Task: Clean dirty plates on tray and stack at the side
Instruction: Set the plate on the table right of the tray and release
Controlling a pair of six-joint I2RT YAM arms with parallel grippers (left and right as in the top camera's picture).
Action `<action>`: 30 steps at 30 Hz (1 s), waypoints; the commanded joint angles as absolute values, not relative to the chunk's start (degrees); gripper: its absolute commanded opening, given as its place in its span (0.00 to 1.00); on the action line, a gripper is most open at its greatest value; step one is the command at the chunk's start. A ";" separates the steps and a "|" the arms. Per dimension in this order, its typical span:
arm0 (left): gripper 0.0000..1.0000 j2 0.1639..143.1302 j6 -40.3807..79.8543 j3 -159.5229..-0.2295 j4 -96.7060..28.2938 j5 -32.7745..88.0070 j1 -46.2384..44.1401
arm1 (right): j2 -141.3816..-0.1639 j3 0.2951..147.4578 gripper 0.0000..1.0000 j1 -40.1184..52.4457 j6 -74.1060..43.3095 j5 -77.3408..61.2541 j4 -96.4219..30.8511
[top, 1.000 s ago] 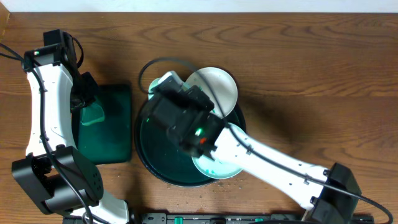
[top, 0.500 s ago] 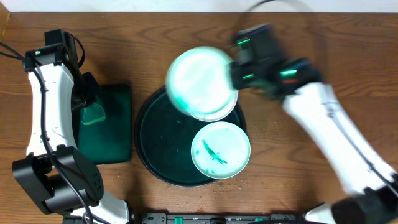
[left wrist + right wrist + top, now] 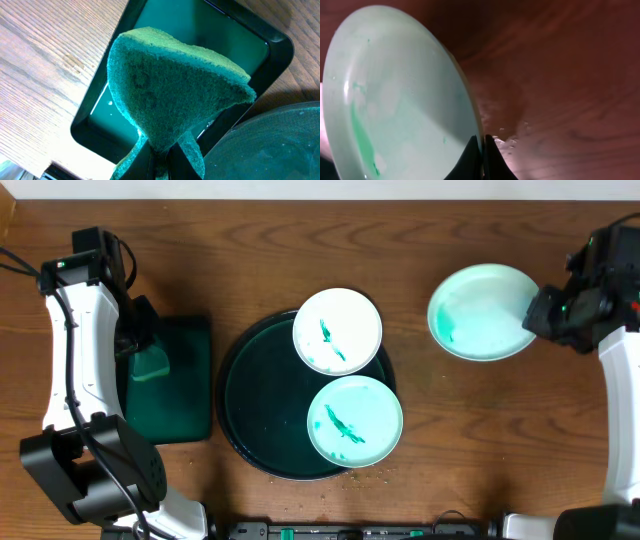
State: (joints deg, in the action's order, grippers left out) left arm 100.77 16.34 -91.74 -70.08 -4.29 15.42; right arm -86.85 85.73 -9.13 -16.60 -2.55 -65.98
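Two dirty plates with green streaks lie on the round dark tray [image 3: 258,395]: one at the far rim [image 3: 337,330], one at the near right [image 3: 355,420]. My right gripper [image 3: 540,315] is shut on the rim of a third plate [image 3: 480,312] with a green smear and holds it above the wooden tabletop [image 3: 480,410], to the right of the tray. It also shows in the right wrist view [image 3: 395,100], pinched at its edge by the gripper [image 3: 482,142]. My left gripper [image 3: 160,155] is shut on a green sponge [image 3: 170,85] over the rectangular tray; the sponge also shows overhead [image 3: 150,363].
A small rectangular dark green tray [image 3: 185,380] lies left of the round tray; it also shows in the left wrist view [image 3: 240,45]. The left arm stands along the left edge. Small crumbs lie on the wood near the tray's front.
My right arm has swung the plate it holds from above the tray far to the right over the wood. The left arm has not moved.
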 commanded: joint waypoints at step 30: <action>0.07 100.20 15.86 -92.88 -69.97 -4.89 15.29 | -87.61 66.37 0.44 -5.69 -6.52 -18.35 -44.93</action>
State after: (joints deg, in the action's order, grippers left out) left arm 100.77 16.29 -91.74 -70.04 -4.29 15.42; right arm -87.74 60.38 -8.34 -8.10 -12.56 -44.51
